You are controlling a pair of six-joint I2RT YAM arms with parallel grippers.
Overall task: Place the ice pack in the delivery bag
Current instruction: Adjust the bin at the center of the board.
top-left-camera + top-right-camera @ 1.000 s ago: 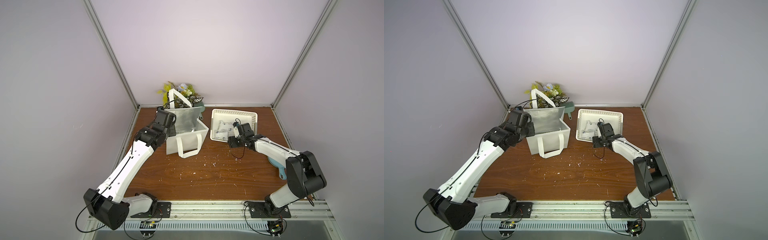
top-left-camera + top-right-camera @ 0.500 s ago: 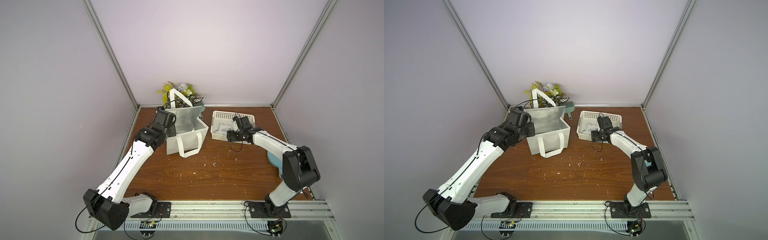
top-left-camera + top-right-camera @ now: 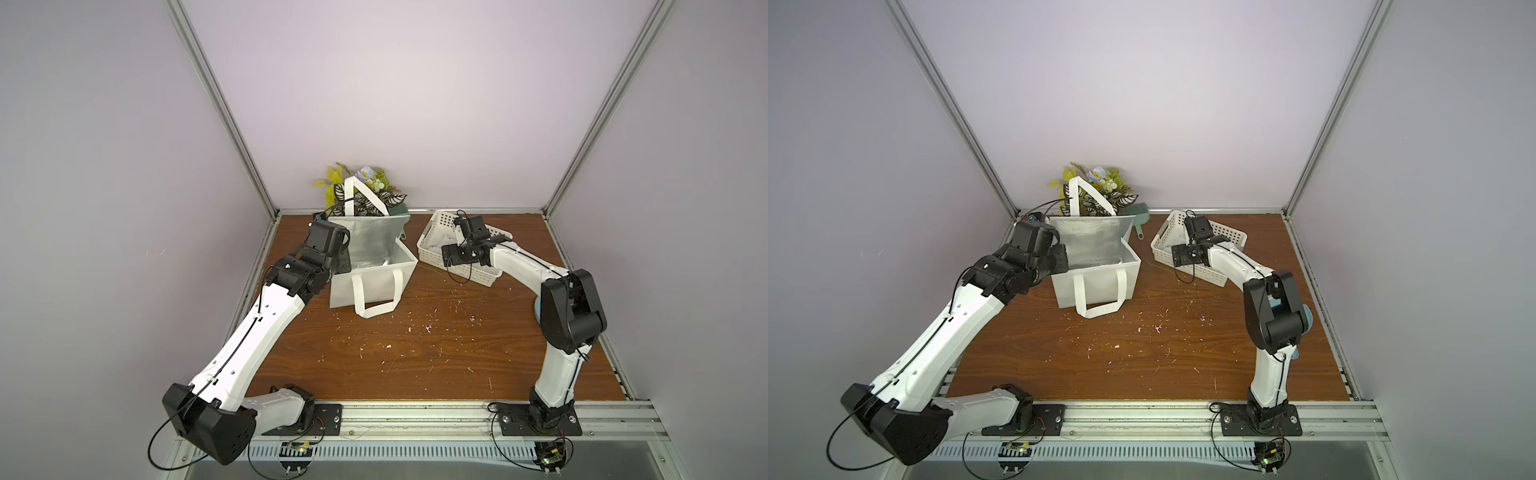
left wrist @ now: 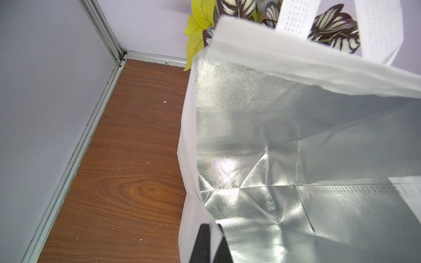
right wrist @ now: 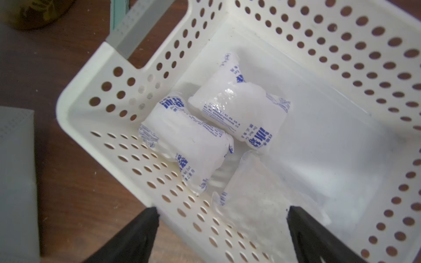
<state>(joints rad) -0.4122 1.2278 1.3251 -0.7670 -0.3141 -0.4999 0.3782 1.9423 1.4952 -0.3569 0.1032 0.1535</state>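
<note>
White ice pack (image 5: pixel 262 193) lies in the basket (image 5: pixel 66 113), right between the wide, empty jaws of the right claw (image 5: pixel 223 209). The left claw (image 4: pixel 208 241) pinches the delivery bag (image 4: pixel 296 136) by its rim. Grab and drop remain.

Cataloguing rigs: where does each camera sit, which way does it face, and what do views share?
Top views: high over the table's front edge, looking down at delivery bag and basket; left arm and right arm whole.
Left wrist: on the left arm, facing the bag's foil lining; left gripper shut on its wall.
Right wrist: on the right arm, facing ice packs in the basket; right gripper open.
Shared: top and left wrist, the bag; top and right wrist, the basket.
</note>
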